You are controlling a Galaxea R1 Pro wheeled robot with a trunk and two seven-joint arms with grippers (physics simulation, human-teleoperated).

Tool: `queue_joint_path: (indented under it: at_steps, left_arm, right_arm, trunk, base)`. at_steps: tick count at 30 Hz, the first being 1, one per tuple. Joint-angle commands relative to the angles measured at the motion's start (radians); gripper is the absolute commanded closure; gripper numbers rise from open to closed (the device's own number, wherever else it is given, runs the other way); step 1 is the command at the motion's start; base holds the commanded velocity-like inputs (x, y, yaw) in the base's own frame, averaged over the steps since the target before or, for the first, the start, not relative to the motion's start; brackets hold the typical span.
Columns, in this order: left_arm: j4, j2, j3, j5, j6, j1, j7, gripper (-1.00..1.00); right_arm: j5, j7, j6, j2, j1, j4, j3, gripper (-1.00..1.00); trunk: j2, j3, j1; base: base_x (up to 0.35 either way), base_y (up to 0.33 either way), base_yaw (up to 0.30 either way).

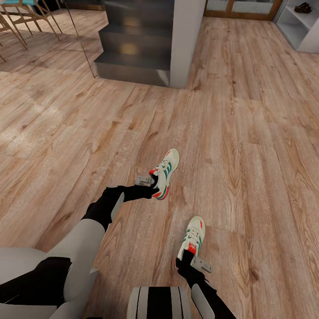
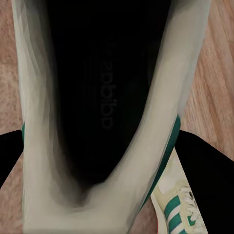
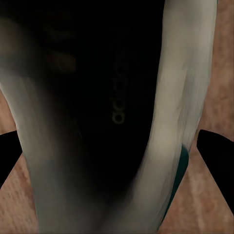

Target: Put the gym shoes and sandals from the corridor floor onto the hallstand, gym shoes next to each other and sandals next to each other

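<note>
Two white gym shoes with green stripes and red-orange accents show in the head view over the corridor floor [image 1: 248,146]. My left gripper [image 1: 154,184] is shut on the heel end of the farther gym shoe [image 1: 166,173]. My right gripper [image 1: 187,260] is shut on the heel end of the nearer gym shoe [image 1: 193,237]. Each wrist view looks into a shoe's dark opening [image 2: 105,97] [image 3: 117,117], with black fingers [image 2: 207,168] [image 3: 219,158] on either side. Brown sandals [image 1: 304,7] lie on a shelf of the pale hallstand [image 1: 294,31], far right; whether one or two I cannot tell.
Dark steps [image 1: 133,48] and a white pillar [image 1: 186,40] stand ahead in the middle. Wooden chairs [image 1: 20,17] are at the far left. A wood-framed doorway [image 1: 243,11] lies at the back. Open plank floor stretches from the shoes toward the hallstand.
</note>
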Motion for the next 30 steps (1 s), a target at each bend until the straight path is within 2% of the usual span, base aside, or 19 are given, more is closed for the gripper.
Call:
queue_joint_path:
  at_steps: [1, 30]
  left_arm:
    - [-0.002, -0.001, 0.003, -0.009, 0.004, 0.000, -0.006, 1.00]
    - [-0.002, 0.000, 0.003, -0.009, 0.003, 0.001, -0.003, 1.00]
  right_arm:
    - [-0.004, -0.008, 0.004, 0.000, 0.000, -0.002, 0.001, 1.00]
    - [-0.004, -0.008, 0.006, 0.000, 0.000, -0.002, 0.006, 1.00]
  trunk:
    - [0.000, -0.001, 0.000]
    - [0.000, -0.001, 0.000]
  base:
    - [0.000, 0.000, 0.000]
    - [0.000, 0.000, 0.000]
